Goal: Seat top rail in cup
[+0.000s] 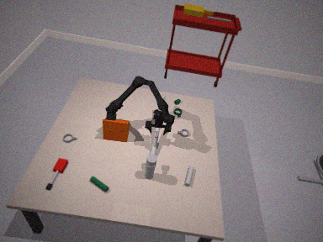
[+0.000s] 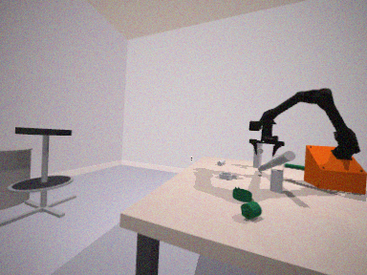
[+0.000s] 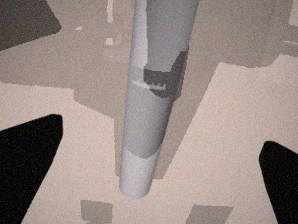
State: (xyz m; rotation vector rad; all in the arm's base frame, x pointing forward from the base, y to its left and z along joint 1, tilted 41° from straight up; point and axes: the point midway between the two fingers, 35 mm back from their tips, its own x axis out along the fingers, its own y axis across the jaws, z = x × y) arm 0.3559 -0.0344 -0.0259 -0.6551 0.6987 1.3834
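Observation:
The pale grey rail [image 1: 154,144] [image 2: 277,161] [image 3: 145,112] runs toward the big post [image 1: 150,170] [image 2: 257,159]. In the exterior view the rail slopes down to its far end, low beside that post. A shorter post [image 2: 276,180] stands under its near part. A small round fitting shows high on the big post; whether it is the rail-end cup I cannot tell. The loop cap cannot be made out. My gripper [image 1: 158,130] [image 2: 266,152] [image 3: 165,137] is open above the rail. In the wrist view the rail and its cut end lie between the spread fingertips, with gaps either side.
An orange block [image 1: 116,130] [image 2: 330,167] stands by the arm's base. Grey rings [image 1: 65,140] [image 1: 181,134], green fittings [image 2: 243,195] [image 2: 250,210], a white cylinder [image 1: 189,176], a green cylinder [image 1: 99,184] and a red-headed tool [image 1: 60,165] lie on the table [image 1: 126,199].

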